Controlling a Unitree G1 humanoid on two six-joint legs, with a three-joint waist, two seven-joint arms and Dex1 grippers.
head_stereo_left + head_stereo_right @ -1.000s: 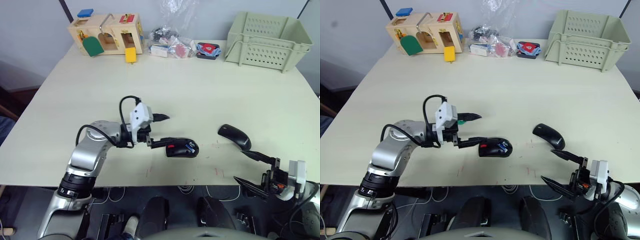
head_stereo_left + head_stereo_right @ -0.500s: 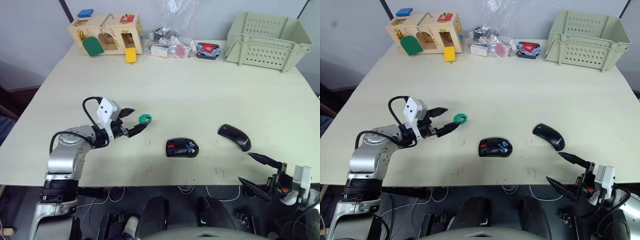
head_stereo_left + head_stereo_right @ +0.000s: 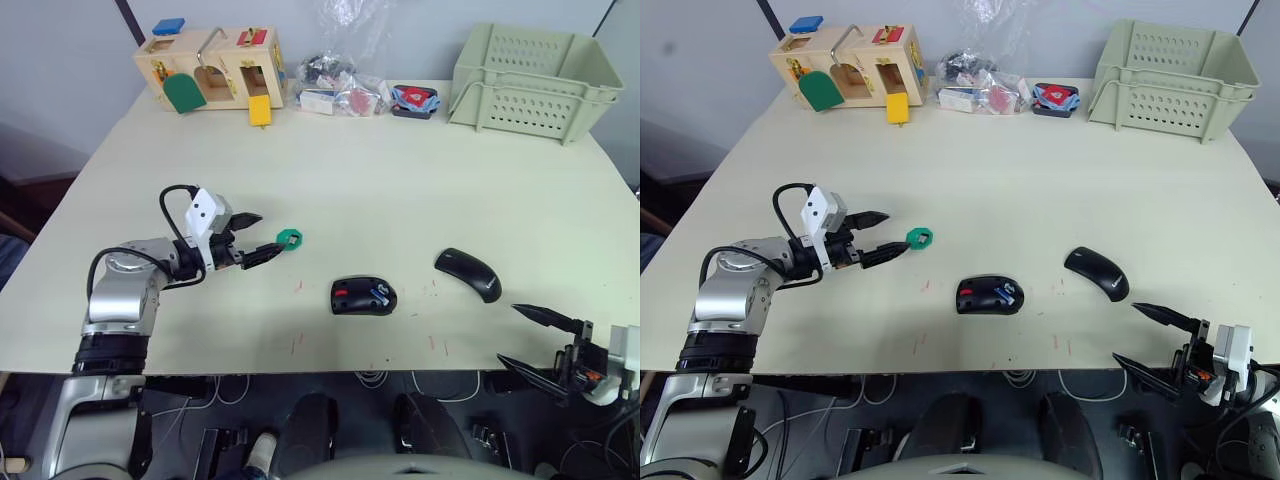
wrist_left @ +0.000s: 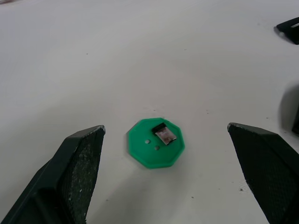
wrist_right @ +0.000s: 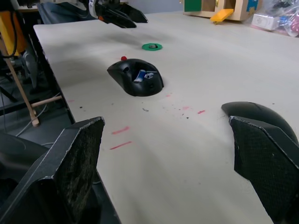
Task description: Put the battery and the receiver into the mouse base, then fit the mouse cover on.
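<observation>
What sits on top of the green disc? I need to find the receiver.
On the green disc lies the receiver, a small dark stub near one edge, plus two tiny dots on the disc's face. The open left gripper frames it. The receiver's underside is covered.

Robot lab: test table [image 3: 400, 170], puzzle box [image 3: 212, 66]

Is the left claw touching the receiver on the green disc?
Apart. In the left wrist view, the left claw is open, its fingers wide on both sides of the green disc, and the receiver sits untouched on it.
</observation>
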